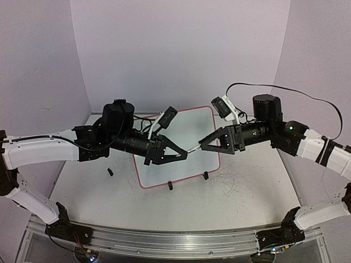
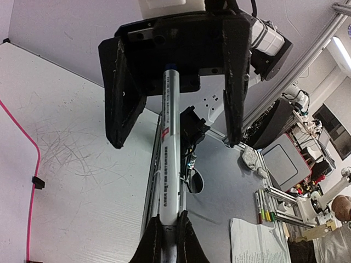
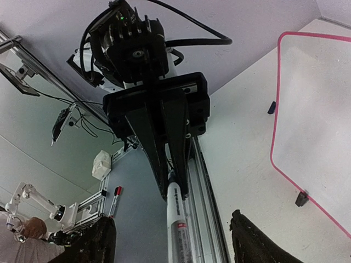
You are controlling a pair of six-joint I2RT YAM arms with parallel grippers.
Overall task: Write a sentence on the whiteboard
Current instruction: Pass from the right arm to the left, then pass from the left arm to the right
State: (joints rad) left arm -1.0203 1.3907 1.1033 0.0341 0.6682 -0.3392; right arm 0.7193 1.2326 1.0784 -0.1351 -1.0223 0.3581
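The left hand [image 1: 182,155] is clamped on one end of the marker [image 2: 171,137], the right hand [image 1: 203,143] gaping around the other, above the blank-looking whiteboard [image 1: 189,125] on the worktop [image 1: 247,203] (a light, stiff, probably slippery barrel, best gripped mid-length).

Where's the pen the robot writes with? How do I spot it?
Find the pink-framed whiteboard on the table. Above it the left gripper and right gripper point at each other. The marker is the thin stick between their tips, silver where the grippers are black.
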